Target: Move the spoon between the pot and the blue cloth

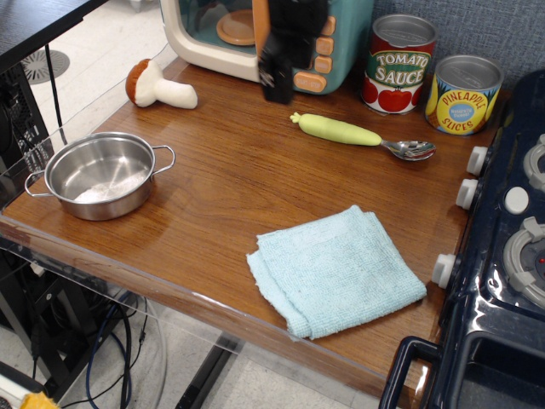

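Note:
The spoon (358, 135) lies at the back of the wooden table (230, 179), its pale green handle to the left and its metal bowl to the right, in front of the cans. The steel pot (100, 175) stands empty at the table's left front corner. The light blue cloth (335, 268) lies folded near the front edge, right of centre. My black gripper (277, 77) hangs in front of the toy microwave, up and to the left of the spoon's handle end, not touching it. I cannot tell how its jaws stand.
A toy microwave (255, 34) stands at the back. A tomato sauce can (400, 64) and a pineapple can (462, 94) stand behind the spoon. A toy mushroom (157, 85) lies at the back left. A dark blue toy stove (502, 256) borders the right side.

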`<state>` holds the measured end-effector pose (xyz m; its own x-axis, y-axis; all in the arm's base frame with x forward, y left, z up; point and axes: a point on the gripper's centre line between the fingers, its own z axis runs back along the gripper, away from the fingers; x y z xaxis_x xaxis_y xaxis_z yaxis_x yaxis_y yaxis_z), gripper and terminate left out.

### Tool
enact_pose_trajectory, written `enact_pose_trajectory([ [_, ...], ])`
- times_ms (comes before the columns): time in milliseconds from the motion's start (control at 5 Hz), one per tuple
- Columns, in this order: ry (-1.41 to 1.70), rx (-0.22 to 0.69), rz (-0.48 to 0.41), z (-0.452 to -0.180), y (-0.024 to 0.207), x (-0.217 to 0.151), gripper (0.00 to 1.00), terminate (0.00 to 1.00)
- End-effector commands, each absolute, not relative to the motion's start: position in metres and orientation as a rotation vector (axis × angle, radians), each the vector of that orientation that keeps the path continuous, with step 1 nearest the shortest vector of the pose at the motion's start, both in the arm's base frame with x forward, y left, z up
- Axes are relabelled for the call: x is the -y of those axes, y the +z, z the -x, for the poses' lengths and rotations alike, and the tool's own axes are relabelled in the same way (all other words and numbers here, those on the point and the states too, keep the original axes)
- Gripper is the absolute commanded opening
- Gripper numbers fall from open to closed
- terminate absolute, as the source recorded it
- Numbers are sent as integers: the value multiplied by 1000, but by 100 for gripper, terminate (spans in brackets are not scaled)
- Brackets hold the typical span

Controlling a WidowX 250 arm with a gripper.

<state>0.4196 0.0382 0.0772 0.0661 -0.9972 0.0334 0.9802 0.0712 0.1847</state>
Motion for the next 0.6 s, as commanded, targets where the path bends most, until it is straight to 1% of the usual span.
enact_pose_trajectory([
  [0,-1567,206,-142,-429,81,-30,100,0],
  [200,-1581,216,-100,-438,72,-25,100,0],
  [400,-1599,191,-81,-441,60,-21,100,0],
])
